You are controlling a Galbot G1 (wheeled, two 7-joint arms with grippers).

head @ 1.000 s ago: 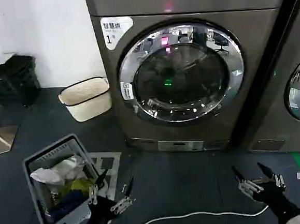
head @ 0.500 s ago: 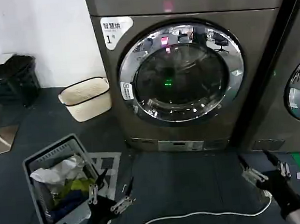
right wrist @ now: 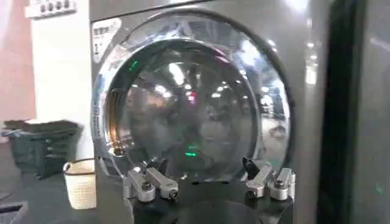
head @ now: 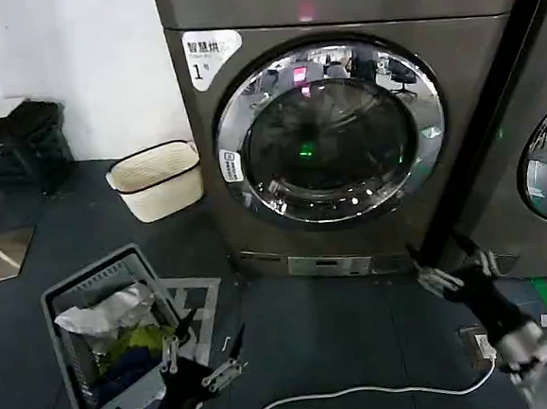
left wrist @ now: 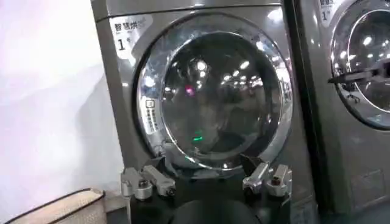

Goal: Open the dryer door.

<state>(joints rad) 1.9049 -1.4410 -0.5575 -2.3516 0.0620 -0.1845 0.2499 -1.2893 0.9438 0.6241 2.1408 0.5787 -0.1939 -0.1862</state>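
The dryer door (head: 330, 132) sits closed on the dryer (head: 334, 10), straight ahead. The right gripper (head: 446, 262) hovers low before its lower right corner, fingers spread apart. The left gripper (head: 201, 347) waits, also spread, beside the laundry basket (head: 61, 302)

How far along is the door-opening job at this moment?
Nothing is done yet: the dryer door sits shut, flush in the dryer. In hand: the right gripper, open, is raised near the machine's lower right corner, below the door and apart from it. The left gripper, open, waits low beside the laundry basket. Left: reach the door's rim, grip it and swing it open.
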